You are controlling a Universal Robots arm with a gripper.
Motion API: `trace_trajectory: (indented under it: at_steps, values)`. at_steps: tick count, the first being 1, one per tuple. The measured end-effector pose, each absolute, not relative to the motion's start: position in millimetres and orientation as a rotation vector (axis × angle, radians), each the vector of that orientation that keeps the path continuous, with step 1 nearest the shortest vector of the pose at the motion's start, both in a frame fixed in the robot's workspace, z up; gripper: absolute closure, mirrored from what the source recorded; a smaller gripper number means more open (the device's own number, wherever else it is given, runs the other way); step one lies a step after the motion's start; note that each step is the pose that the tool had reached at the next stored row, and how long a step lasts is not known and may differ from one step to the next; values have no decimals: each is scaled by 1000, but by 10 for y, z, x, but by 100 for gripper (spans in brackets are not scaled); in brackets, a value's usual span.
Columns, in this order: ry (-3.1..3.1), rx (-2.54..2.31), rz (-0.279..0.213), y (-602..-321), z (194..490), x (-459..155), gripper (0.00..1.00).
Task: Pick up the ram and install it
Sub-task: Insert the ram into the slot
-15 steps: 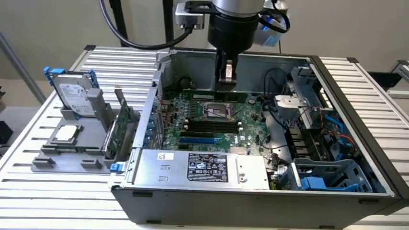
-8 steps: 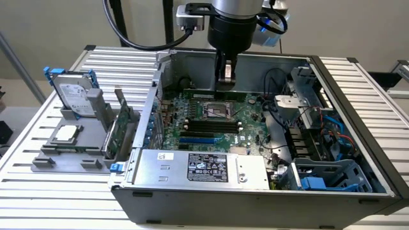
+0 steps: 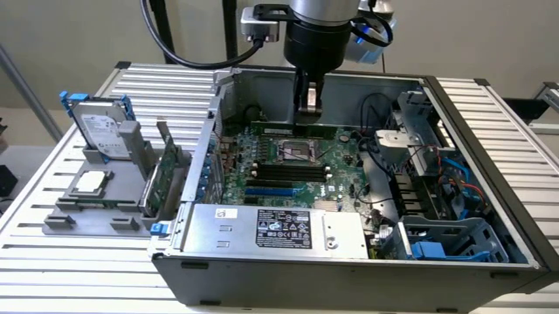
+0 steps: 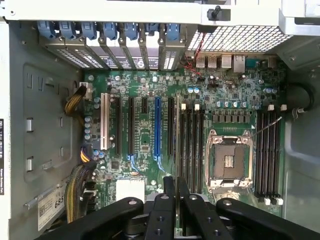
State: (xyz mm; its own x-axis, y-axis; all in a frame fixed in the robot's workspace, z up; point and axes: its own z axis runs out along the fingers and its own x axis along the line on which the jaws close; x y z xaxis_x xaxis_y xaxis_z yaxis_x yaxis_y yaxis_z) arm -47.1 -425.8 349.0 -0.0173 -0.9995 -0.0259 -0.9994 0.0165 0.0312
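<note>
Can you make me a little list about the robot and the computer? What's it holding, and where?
holding: the ram, in the gripper
where: inside the open computer case, over the motherboard, by the empty processor socket
in its slot: no
outside the case: hard drive, expansion card, processor chip on a grey holder

The case [image 3: 349, 281] sits on the table [image 3: 52, 261], motherboard [image 3: 341, 157] inside it. The rack [image 3: 88, 212] with hard drive [image 3: 101, 131] and card [image 3: 162, 176] is beside it, exterior view's left. The pincer [image 3: 306, 111] grips the ram [image 3: 271, 128] over the motherboard.
</note>
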Motion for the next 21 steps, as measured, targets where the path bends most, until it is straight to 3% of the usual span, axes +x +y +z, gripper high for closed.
trace_trajectory:
  at_steps: [21]
  values:
    - [-2237, 2200, -63, -4096, 3208, -378, 100]
